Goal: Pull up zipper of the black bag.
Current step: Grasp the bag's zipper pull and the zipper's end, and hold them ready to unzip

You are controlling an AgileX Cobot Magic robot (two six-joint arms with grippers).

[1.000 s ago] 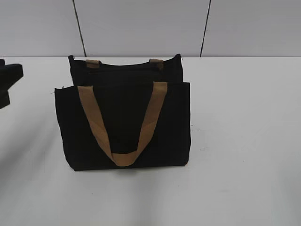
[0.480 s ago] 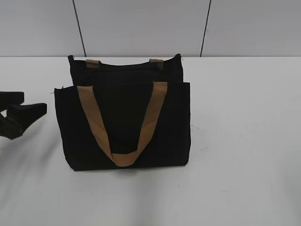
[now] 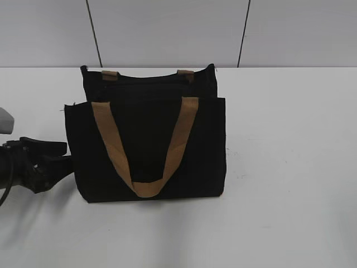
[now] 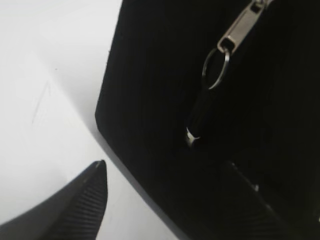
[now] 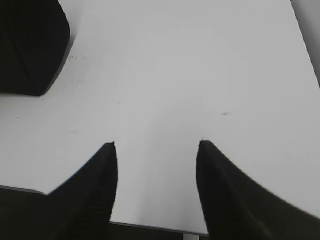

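Here, ribbed left gripper [image 4: 170, 200] flanks fabric black bag [image 3: 148, 139].

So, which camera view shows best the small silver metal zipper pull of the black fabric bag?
The left wrist view: the silver metal zipper pull with its ring appears close and sharp against the black fabric bag. The exterior view shows the bag, but the pull cannot be made out. The right wrist view shows only a bag corner.

My left gripper [image 3: 53, 156] sits low nr the bench's left edge, arm reaching in from that side, jaws parted, fingertips pointing right. My right gripper [image 5: 156, 150] hangs w/ jaws part open; not visible in exterior view.
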